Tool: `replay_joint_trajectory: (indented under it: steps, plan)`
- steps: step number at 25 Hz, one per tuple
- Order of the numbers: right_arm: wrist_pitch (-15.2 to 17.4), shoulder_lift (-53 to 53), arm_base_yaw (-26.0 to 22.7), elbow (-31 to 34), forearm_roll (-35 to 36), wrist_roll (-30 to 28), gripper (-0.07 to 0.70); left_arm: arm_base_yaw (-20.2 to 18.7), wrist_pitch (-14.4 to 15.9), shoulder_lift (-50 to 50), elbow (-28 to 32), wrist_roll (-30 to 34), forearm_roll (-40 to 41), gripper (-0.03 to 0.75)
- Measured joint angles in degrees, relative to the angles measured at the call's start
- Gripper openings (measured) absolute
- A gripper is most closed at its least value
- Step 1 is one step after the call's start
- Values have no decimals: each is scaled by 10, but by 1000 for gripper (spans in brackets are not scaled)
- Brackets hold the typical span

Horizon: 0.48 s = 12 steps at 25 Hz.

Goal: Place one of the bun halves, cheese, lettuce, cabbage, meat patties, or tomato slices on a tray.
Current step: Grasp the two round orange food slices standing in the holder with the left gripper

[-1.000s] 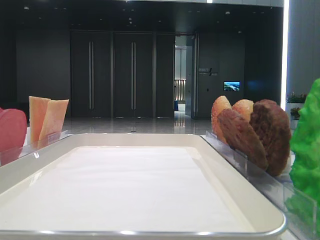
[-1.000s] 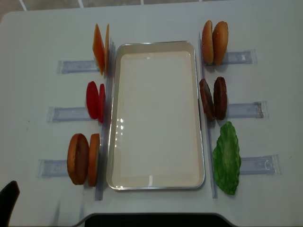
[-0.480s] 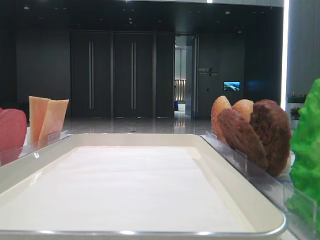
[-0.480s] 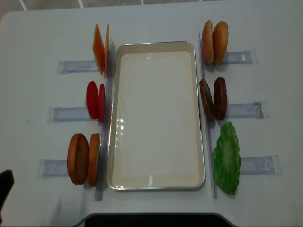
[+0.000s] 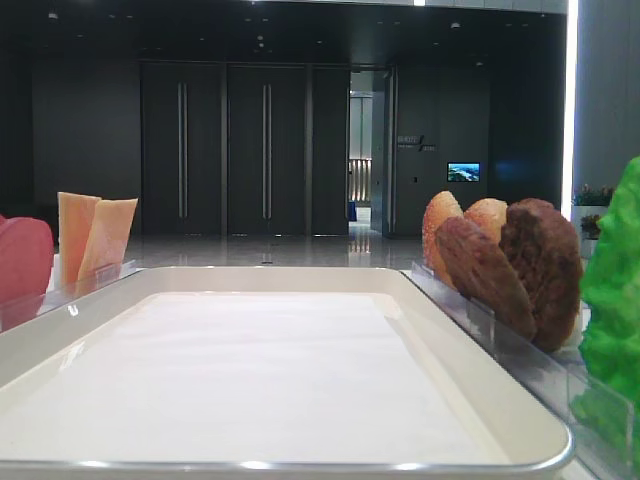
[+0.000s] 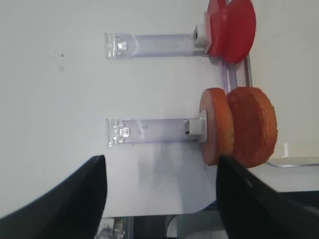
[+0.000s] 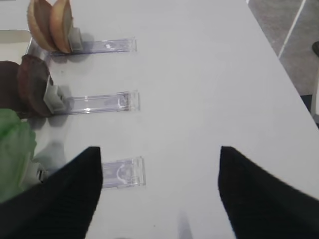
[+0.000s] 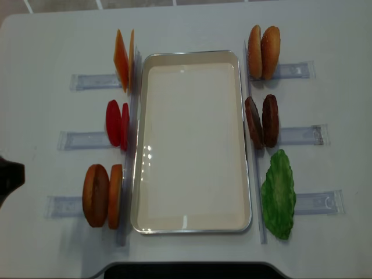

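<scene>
Desk: matte white, carrying everything. Tray: glossy cream rectangle lying mid-desk, holding nothing yet. Bun halves: orange-brown discs standing racked beside the tray's near-left corner. Left gripper: jaws spread wide, approaching, seemingly needing to straddle one bun. Right gripper: hanging released, grasping nothing.

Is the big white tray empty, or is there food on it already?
Empty. The tray shows only its bare white liner from above and from table level. The bun halves stand on edge in a rack beside it.
</scene>
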Motion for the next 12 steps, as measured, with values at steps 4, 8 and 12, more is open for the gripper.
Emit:
replay_joint_trajectory:
  steps: [4,8,12]
  plan:
    - [0,0,0,0,28,0,472,0,13,93,-41,0,1,517]
    - [0,0,0,0,48,0,472,0,13,161,-59,0,8,517]
    - [-1,0,0,0,48,0,472,0,13,206,-61,0,23,517]
